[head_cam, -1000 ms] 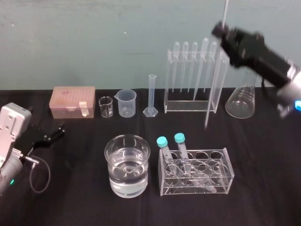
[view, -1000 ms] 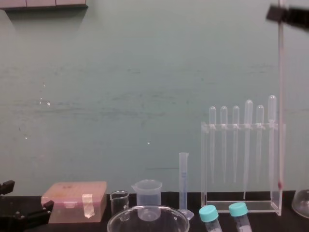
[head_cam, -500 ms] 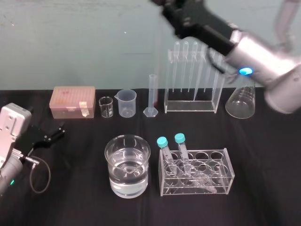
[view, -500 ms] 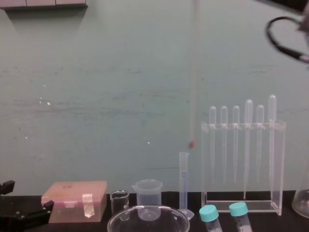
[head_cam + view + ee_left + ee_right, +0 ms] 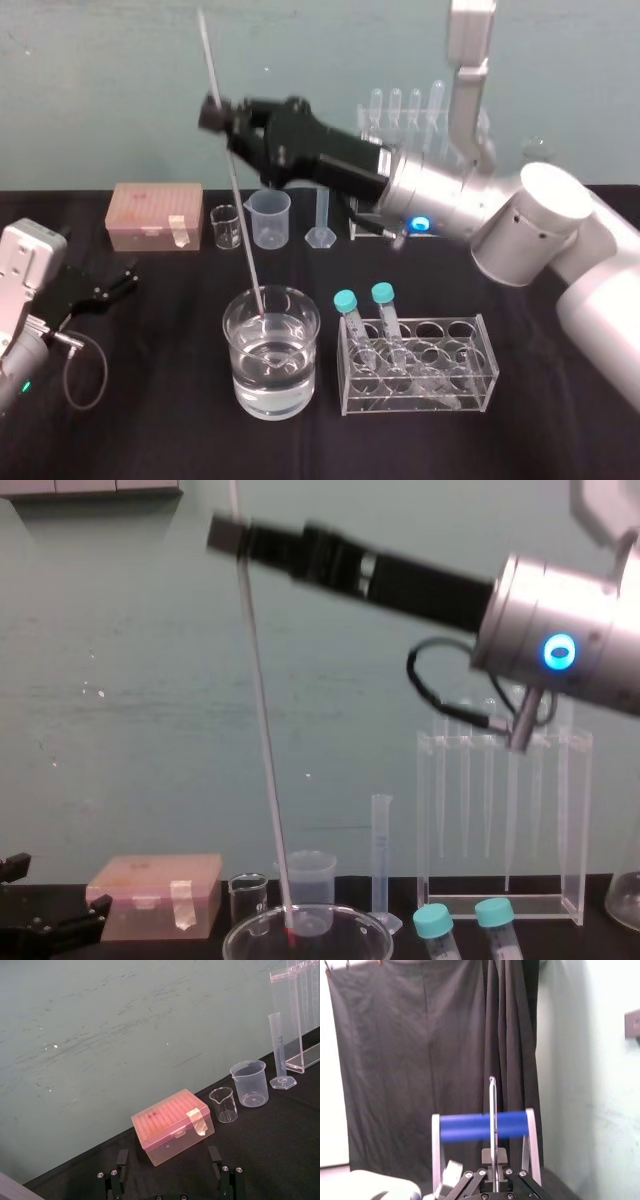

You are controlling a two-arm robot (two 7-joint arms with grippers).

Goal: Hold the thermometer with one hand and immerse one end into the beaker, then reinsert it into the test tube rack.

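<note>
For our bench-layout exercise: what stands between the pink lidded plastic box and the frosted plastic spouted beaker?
A tiny clear glass beaker stands there, apart from both, clearest in the left wrist view.

- No words, brands or numbers can be read anywhere.
- The graduated cylinder (image 5: pixel 280 1050) near the back edge of the surface carries faint scale marks, too small to read.
- The tape strip (image 5: pixel 198 1120) on the pink box (image 5: pixel 170 1127) shows no legible writing.

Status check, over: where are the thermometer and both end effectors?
Right end effector shut on thermometer, tilted, tip inside beaker rim. Left end effector open, parked far left. Nothing in the way.
</note>
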